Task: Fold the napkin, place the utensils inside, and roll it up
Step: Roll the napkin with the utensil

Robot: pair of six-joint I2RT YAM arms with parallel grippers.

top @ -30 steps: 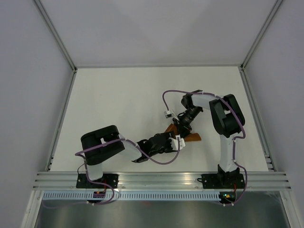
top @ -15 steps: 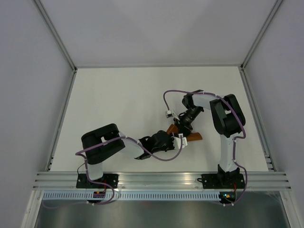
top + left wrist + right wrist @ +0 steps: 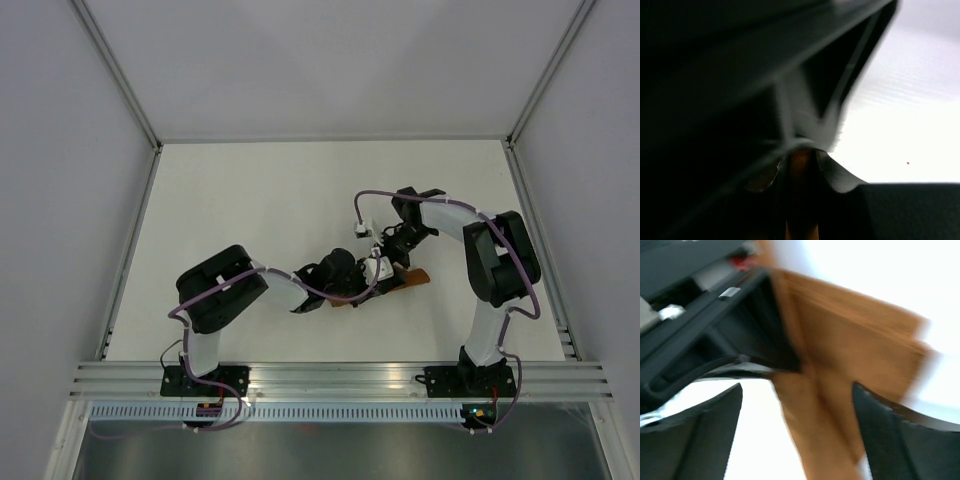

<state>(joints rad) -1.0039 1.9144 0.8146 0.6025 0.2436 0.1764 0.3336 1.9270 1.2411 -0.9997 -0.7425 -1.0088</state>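
The rust-orange napkin [image 3: 415,279] lies bundled in a narrow strip on the white table, mostly covered by both grippers. My left gripper [image 3: 374,273] reaches in from the left and is shut on the napkin [image 3: 800,167], a thin orange fold pinched between its dark jaws. My right gripper [image 3: 389,250] hangs just behind the bundle, open, its fingers [image 3: 715,425] spread wide either side of the napkin [image 3: 855,340] without gripping it. In the right wrist view the left gripper's dark body sits against the cloth at upper left. The utensils are hidden.
The white table [image 3: 250,200] is walled by pale panels on three sides. An aluminium rail [image 3: 340,378] carrying both arm bases runs along the near edge. Purple cables loop over each arm.
My right gripper has opened, let go of the napkin and drawn back a little. My left gripper has moved right and closed on the napkin.
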